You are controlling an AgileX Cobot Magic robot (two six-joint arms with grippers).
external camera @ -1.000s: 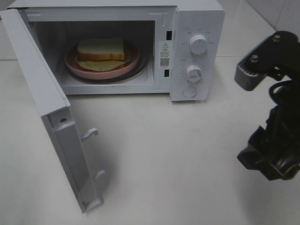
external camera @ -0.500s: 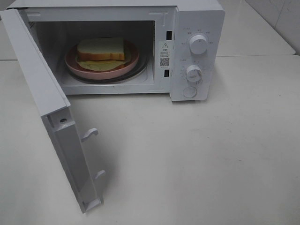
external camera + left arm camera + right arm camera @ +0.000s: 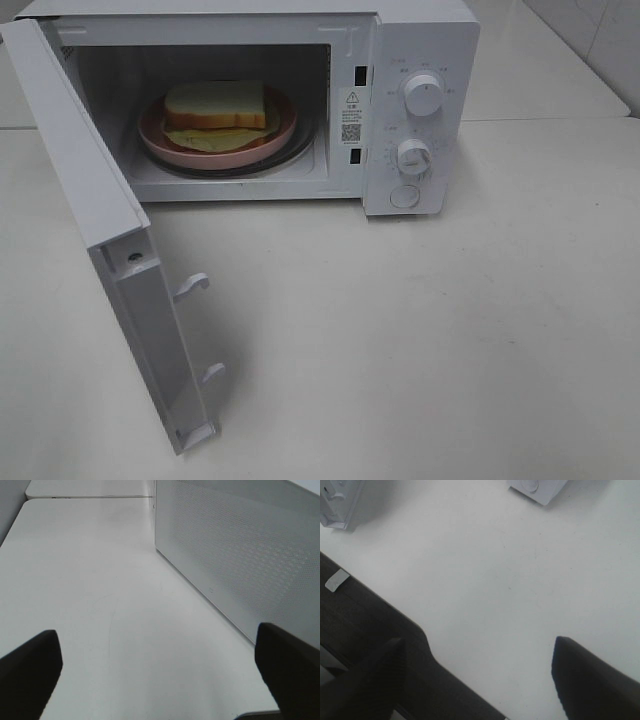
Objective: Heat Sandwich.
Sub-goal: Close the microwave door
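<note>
The sandwich (image 3: pixel 216 105), thick white bread with a brown crust and pale yellow filling, lies on a round pink plate (image 3: pixel 283 133) inside the open white microwave (image 3: pixel 420 60). Its door (image 3: pixel 95 200) stands swung out to the front left. Neither arm shows in the exterior high view. In the left wrist view, my left gripper (image 3: pixel 160 675) is open over bare table, beside a white perforated panel of the microwave (image 3: pixel 240 555). In the right wrist view, my right gripper (image 3: pixel 480 680) is open with nothing between its fingers, near the table's front edge.
Two dials (image 3: pixel 424 95) and a round button (image 3: pixel 404 196) sit on the microwave's right-hand panel. The button corner of the microwave (image 3: pixel 535 487) and the door's lower end (image 3: pixel 335 502) show far off in the right wrist view. The white table (image 3: pixel 420 330) spreads in front.
The right arm, seen at the right edge of the exterior high view a second ago, has left that view. The sandwich, plate and door have not moved.
</note>
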